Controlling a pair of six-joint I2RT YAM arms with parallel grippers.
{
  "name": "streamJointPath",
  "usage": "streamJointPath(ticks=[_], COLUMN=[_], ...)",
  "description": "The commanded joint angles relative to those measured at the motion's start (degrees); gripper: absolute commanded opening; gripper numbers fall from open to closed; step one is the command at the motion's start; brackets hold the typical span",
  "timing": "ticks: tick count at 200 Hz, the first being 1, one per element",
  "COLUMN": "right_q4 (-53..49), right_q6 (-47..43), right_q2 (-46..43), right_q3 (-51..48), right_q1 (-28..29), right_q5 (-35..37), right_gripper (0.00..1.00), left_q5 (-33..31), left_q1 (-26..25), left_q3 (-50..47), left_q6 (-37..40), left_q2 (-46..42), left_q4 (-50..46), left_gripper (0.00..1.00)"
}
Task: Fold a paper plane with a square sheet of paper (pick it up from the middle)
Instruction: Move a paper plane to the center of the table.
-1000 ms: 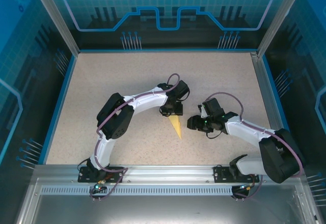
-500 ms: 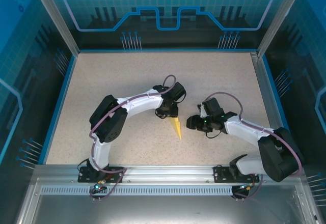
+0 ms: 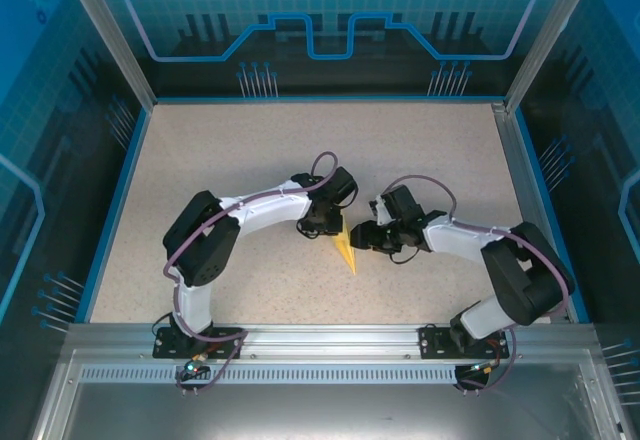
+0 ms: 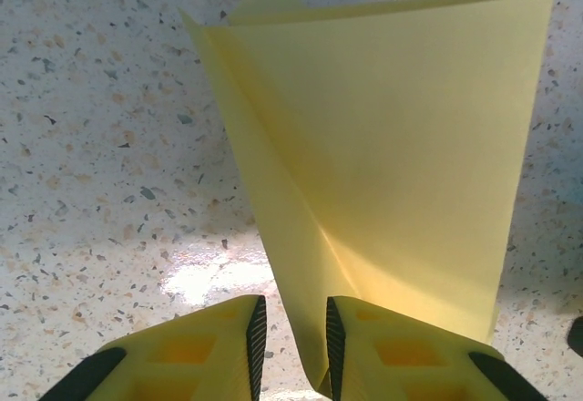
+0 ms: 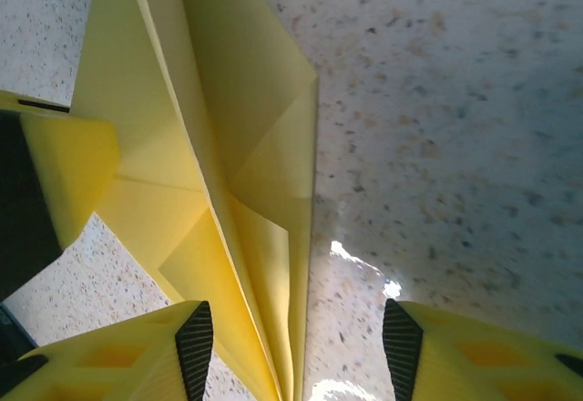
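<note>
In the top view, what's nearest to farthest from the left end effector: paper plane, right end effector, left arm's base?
1. paper plane, right at the left end effector.
2. right end effector, just to its right.
3. left arm's base, at the near edge.

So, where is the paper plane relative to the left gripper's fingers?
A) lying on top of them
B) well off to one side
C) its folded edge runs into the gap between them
C: the left wrist view shows the paper plane tapering into the slim gap of the left gripper.

Top view: paper plane (image 3: 347, 253) rear hidden beneath left pincer (image 3: 328, 228).
</note>
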Motion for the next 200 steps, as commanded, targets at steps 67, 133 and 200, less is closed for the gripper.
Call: streamJointPath(ticks=[67,133,200], right_q4=[5.79,6.03,4.99], right_q6=[-1.91,-3.04,-4.4], right_q2=[7.18,4.18,3.74], right_q3=[4.35,2.67,3.42], right_q1=[1.77,2.75,3.91], right_q5=[-7.6,-7.11,-5.77], right_gripper=[0.49,0.48,0.48], left_q5=[-0.95,-0.89,-0.96], left_q1=[0.57,0.76,0.88], left_q3=[-1.69,-1.36,-1.26], left_q6=[-0.32,-0.36,-0.52], left_q2=[-2.32,-2.22,-2.39], left_q4=[0.6,0.52,0.26], left_gripper=[0.27,0.27,0.26])
